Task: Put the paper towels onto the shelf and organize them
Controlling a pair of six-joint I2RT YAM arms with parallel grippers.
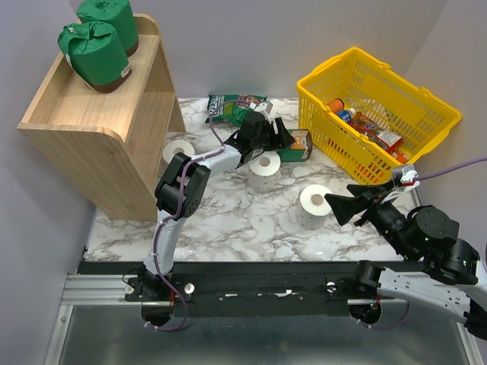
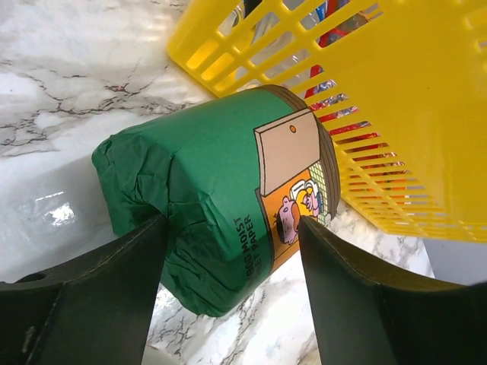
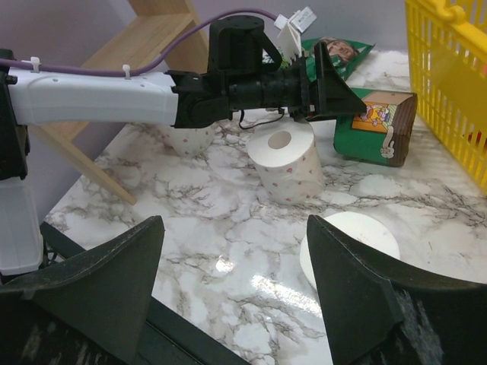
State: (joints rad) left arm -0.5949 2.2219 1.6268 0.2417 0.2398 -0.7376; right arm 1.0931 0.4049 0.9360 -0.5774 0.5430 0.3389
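The wooden shelf (image 1: 91, 129) stands at the far left with two green wrapped rolls (image 1: 95, 53) on its top tray. A third green roll (image 1: 298, 146) lies on its side beside the yellow basket; it also shows in the left wrist view (image 2: 221, 198). My left gripper (image 1: 283, 139) is open, with its jaws standing either side of that roll's near end (image 2: 228, 228). Three white rolls stand on the marble: one by the shelf (image 1: 179, 150), one in the middle (image 1: 265, 166), one nearer (image 1: 315, 205). My right gripper (image 1: 335, 207) is open and empty beside the nearest white roll (image 3: 350, 243).
A yellow basket (image 1: 354, 53) holding bottles and packets stands at the back right, close to the right of the lying green roll. A flat green snack bag (image 1: 232, 106) lies at the back centre. My left arm stretches across the table over the middle white roll (image 3: 285, 163).
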